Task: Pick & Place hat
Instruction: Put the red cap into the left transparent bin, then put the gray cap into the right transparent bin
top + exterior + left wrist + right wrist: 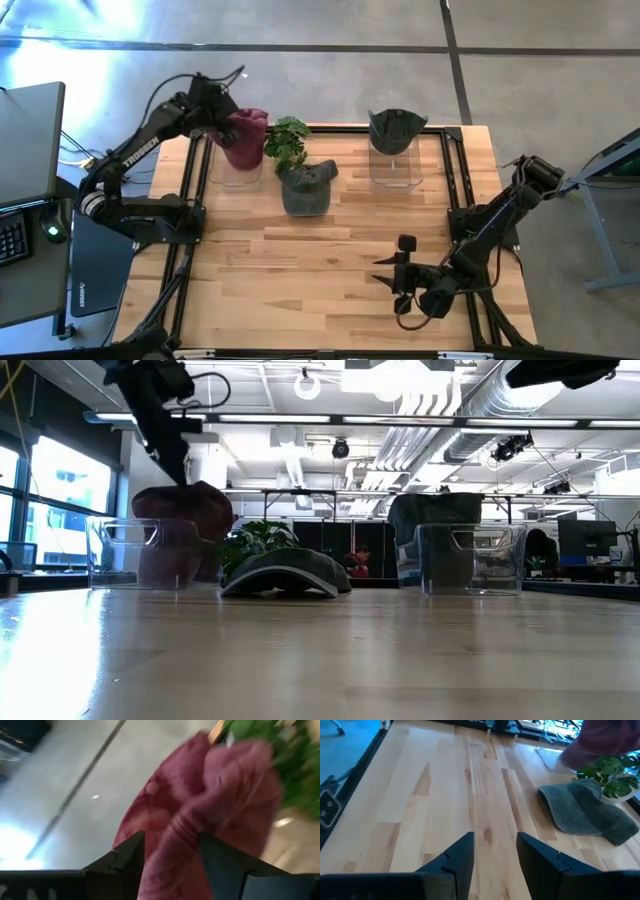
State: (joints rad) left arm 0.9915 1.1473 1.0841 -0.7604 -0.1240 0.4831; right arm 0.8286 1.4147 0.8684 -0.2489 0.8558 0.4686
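Note:
A maroon hat sits at the clear container at the table's far left; in the low view the maroon hat overlaps that container's top. My left gripper is at the hat and partly open. A grey cap lies brim-down on the table's middle. A dark hat rests on the right clear container. My right gripper waits open above the table's near right. My left gripper has a raised fold of the maroon hat's crown between its two open fingers, coming from above and from the table's left. The hat is below the fingers at the container's top; I cannot tell whether it rests on the container.
A small green plant stands between the maroon hat and the grey cap. Black frame rails run along the table's left and right sides. Bare wood lies across the near half. A laptop sits beyond the left edge.

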